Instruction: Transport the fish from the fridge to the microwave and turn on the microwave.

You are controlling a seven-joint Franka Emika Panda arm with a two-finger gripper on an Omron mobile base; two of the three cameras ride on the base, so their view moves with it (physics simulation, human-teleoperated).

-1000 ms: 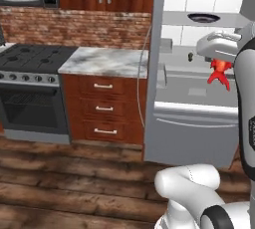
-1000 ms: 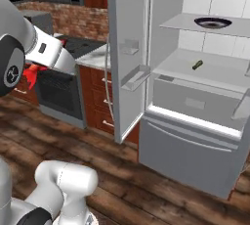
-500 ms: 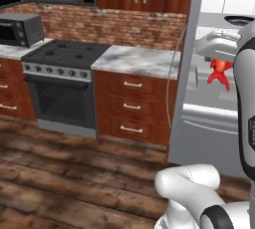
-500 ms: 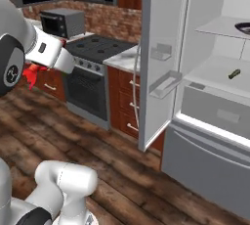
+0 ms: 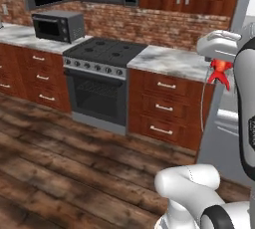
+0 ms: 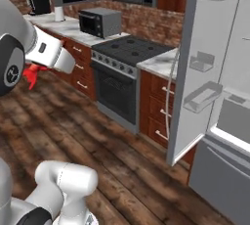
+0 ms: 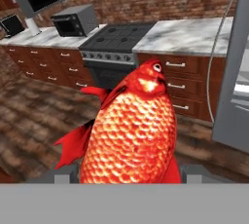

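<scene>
No legible writing; fish (image 7: 131, 130) unmarked

- The arm (image 5: 246, 108) is built of glossy white shells with rounded, tube-like segments, seen from the left base view.
- A bulbous white elbow link (image 5: 191, 183) curves low in the foreground, its surface smooth and unmarked.
- Dark grey to black joint rings break up the white casing; one such round disc (image 6: 12, 67) sits on the big link in the right base view.
- The white, blocky wrist housing (image 6: 51, 55) carries a small dark rectangular mark on its side.
- A second dark joint band (image 5: 216, 219) shows at the bottom edge near the base.
</scene>
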